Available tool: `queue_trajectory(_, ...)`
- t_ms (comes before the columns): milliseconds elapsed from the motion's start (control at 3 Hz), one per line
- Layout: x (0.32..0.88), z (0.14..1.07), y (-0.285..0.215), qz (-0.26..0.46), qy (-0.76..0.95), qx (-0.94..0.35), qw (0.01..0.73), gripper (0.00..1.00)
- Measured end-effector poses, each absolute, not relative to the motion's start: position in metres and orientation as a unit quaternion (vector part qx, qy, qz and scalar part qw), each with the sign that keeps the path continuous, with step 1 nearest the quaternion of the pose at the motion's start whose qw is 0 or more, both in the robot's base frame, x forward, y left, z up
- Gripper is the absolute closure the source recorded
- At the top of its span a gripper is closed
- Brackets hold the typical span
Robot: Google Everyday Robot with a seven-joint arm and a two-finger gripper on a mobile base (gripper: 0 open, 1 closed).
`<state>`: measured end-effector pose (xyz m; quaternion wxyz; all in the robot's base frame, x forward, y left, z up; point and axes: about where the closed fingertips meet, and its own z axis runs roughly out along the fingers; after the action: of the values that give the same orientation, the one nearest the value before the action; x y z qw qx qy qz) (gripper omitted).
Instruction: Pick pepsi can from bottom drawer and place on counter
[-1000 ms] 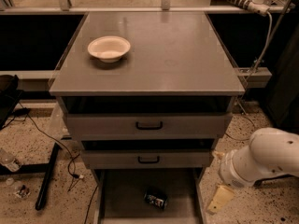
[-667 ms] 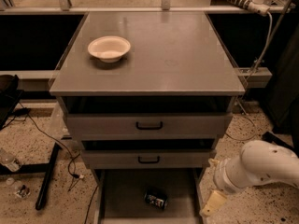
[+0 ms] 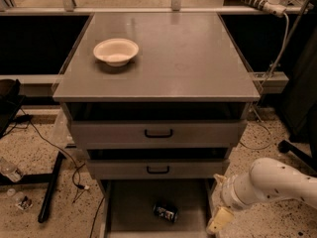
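The pepsi can (image 3: 165, 212) lies on its side on the floor of the open bottom drawer (image 3: 131, 209), near its middle. The counter (image 3: 183, 58) is a wide grey cabinet top above the drawers. My white arm comes in from the lower right, and the gripper (image 3: 218, 221) hangs low at the drawer's right edge, to the right of the can and apart from it. Two cream fingertips show.
A cream bowl (image 3: 116, 51) sits at the counter's back left. Two grey-fronted drawers with black handles (image 3: 158, 133) stand above the bottom drawer. Cables, a black bar (image 3: 51, 190) and a plastic bottle (image 3: 10, 171) lie on the terrazzo floor at left. A chair base (image 3: 297, 150) stands at right.
My arm has moved left and down, bringing the gripper closer to the drawer's right edge. The can and the bowl have not moved.
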<state>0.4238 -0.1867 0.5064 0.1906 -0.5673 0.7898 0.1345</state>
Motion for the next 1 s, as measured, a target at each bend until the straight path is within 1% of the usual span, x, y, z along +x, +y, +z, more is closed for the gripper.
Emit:
queue_trajectory(333,0.422,0.504,-0.182,0.132,0.784,-0.573,0.197,0.0)
queue_trajectory(667,0.431,0.476,-0.173,0.121,0.766,-0.587,0.233,0.0)
queue_trajectory(1000,0.458,0.43,-0.171,0.118,0.749,-0.589,0.279,0.0)
